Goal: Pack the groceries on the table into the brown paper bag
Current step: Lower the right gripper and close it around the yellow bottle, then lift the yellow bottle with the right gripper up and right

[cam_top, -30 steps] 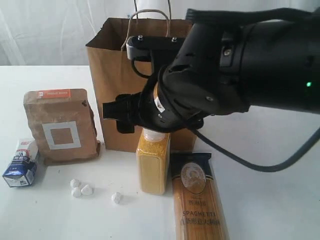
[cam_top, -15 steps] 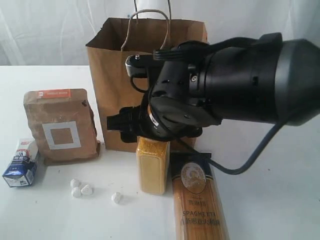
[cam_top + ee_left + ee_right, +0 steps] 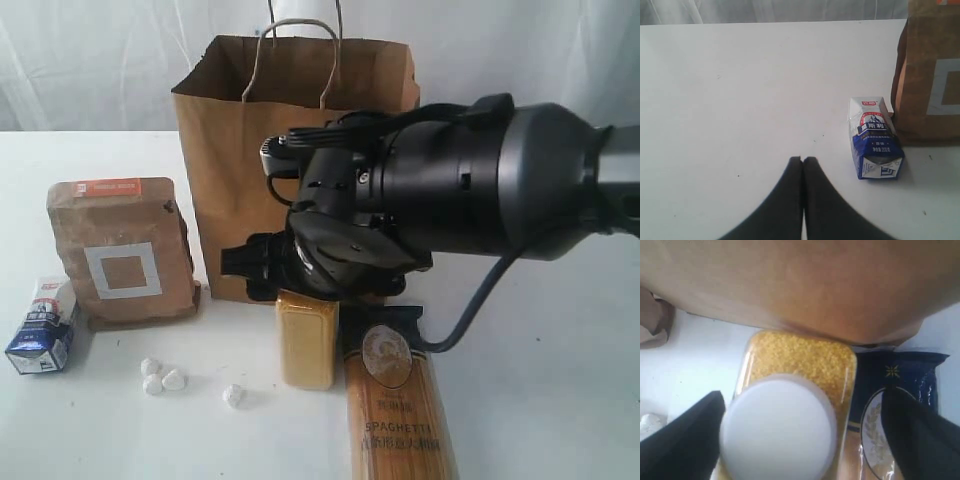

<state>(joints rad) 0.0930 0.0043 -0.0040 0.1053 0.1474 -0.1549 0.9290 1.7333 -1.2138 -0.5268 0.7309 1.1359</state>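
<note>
Right claw (image 3: pixel 805 437) dropped lower in the last sec and now straddles the bottle (image 3: pixel 307 340) cap, fingers apart, no grip yet. Bottle's lower-mid frame on the tabletop (image 3: pixel 560 400), just in front of the bag (image 3: pixel 225 150). Grab's next imo. Left claw (image 3: pixel 803 167) is pinched together by the carton (image 3: pixel 874 140).

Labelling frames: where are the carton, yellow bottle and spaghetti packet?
small blue-white carton (image 3: pixel 874 142): left wrist view, printed side.
yellow white-capped bottle (image 3: pixel 779 432): right wrist view, white cap.
spaghetti packet (image 3: pixel 400 402): exterior view, label.

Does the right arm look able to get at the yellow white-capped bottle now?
Probably yes: the right gripper hangs open, jaws flanking the yellow white-capped bottle at its cap, nothing between; the spaghetti packet lies close beside.
</note>
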